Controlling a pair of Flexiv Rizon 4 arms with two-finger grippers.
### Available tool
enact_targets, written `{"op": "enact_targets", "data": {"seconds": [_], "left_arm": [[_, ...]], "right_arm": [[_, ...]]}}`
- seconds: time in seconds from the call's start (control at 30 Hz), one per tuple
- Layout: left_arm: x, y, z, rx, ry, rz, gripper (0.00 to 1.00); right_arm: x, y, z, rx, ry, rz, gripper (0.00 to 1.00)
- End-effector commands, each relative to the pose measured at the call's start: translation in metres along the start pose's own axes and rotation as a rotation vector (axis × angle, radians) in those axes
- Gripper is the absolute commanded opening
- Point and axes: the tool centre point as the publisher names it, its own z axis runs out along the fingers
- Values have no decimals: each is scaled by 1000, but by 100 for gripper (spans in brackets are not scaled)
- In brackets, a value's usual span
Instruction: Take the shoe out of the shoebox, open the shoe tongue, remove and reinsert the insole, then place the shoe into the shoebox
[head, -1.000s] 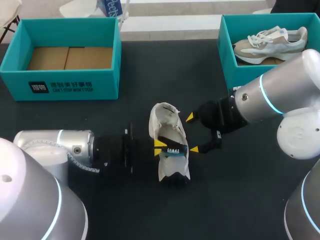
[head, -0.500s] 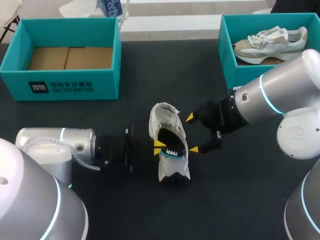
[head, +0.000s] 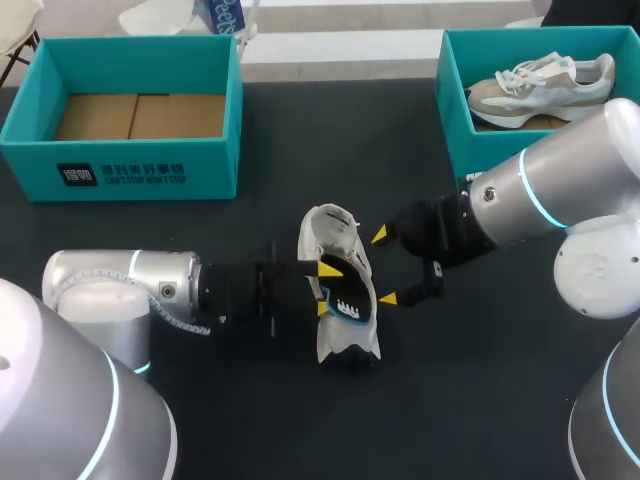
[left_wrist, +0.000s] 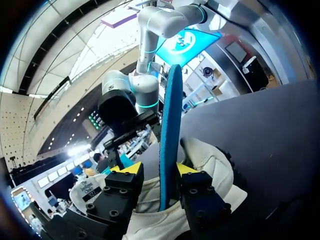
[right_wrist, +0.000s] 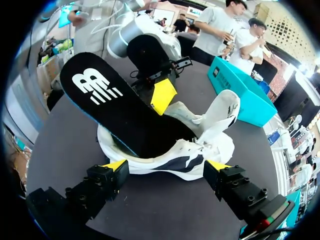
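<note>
Left gripper (head: 326, 288) advanced into white shoe (right_wrist: 170, 161), straddling black insole (right_wrist: 120, 107), blue underside.

Silver-shelled left arm (head: 120, 285), right arm (head: 575, 185) — cyan light rings, black wrists, screw-studded black tool fingers (right_wrist: 235, 182), yellow tips.

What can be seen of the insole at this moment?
The insole is a thin, foam-like sheet, black on top with a white logo and blue underneath. It stands tilted, with its lower end inside the white shoe on the dark table and its logo end sticking out. The left hand has its fingers open on either side of it. The right hand doesn't seem to touch it.
</note>
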Motion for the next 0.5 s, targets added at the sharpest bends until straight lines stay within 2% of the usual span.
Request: {"op": "enact_targets", "data": {"seconds": [0.03,0.2,0.23,0.5], "left_arm": [[2,-11,-5,4,0,7,35],[7,-19,-4,21,3,11,13],[10,-17,-2,22,13,8,0],[25,1,5,-6,51,25,0]], "right_arm": [[1,1,1,2,-4,0,100],[1,1,1,2,-4,0,100],[1,1,1,2,-4,0,100],[1,1,1,2,-4,0,100]]}}
